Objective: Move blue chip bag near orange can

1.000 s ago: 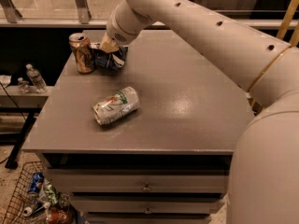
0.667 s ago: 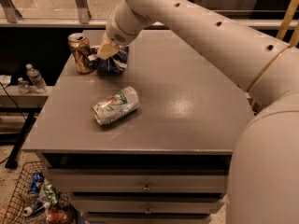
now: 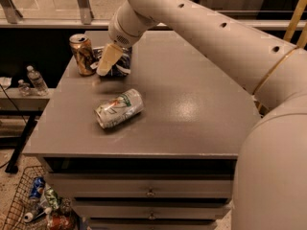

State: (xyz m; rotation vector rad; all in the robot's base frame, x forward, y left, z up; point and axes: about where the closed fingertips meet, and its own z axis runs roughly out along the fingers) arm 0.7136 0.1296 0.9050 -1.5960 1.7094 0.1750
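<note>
Off the table's left edge, two bottles [image 3: 36, 79] stand on a low shelf. At 7 o'clock from the table, a wire basket [image 3: 13, 201] on the floor holds cans and bottles. The orange can [image 3: 82, 54] stands upright on the table [image 3: 192, 104] near its far-left corner, at 10 o'clock from the centre. Just beside it, at its 3 o'clock, lies the bag [image 3: 123, 65]. The two may be touching, though the dim gap between them leaves that unsure. The gripper [image 3: 108, 61] sits over the bag's left half, between bag and can, and hides part of the bag. The gripper is open, not holding the bag. At 5 o'clock from the orange can, well apart from it, a silver can [image 3: 119, 109] lies on its side. The arm [image 3: 206, 28] reaches in from 2 o'clock, filling the right side. Drawers [image 3: 151, 193] sit under the tabletop.
</note>
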